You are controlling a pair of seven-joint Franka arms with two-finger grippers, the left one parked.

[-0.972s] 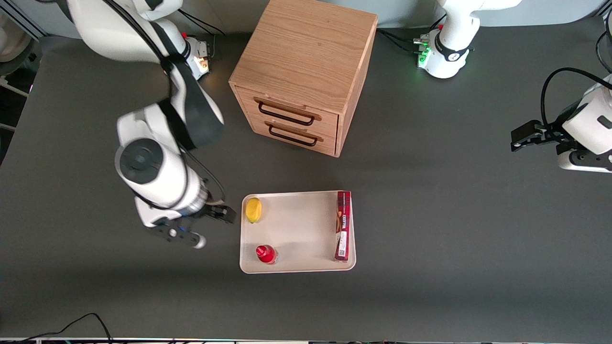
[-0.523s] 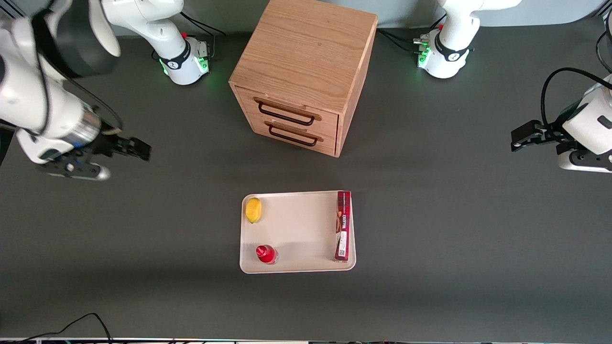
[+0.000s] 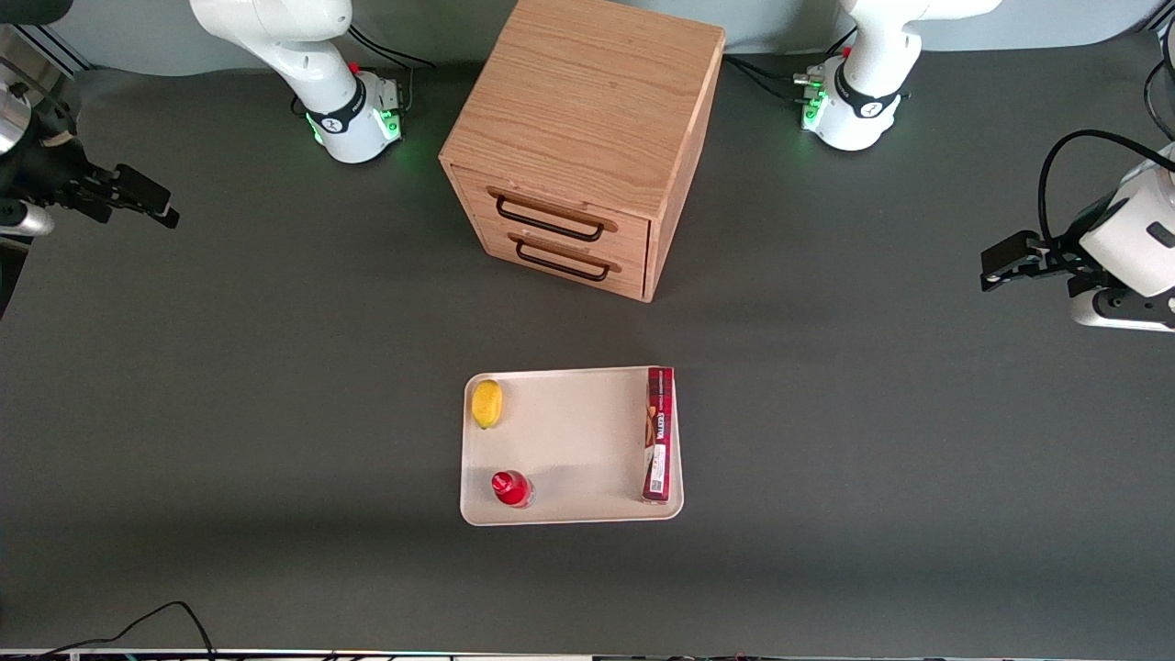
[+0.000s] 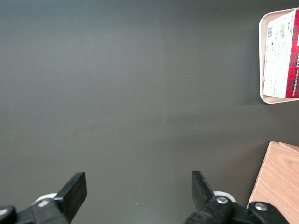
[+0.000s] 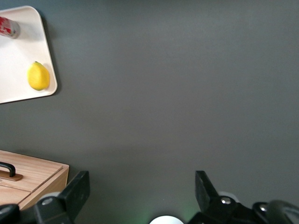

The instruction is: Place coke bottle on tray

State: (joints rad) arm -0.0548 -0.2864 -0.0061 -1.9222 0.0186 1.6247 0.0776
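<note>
Standing upright, coke bottle (image 3: 510, 488) sits on tray (image 3: 569, 441), in the corner nearest the front camera, with lemon (image 3: 486, 403) and long red box (image 3: 659, 433). Tool (image 3: 147, 199) hangs released, empty, toward the working arm's end of the counter (image 3: 275, 367), well apart from tray.
</note>
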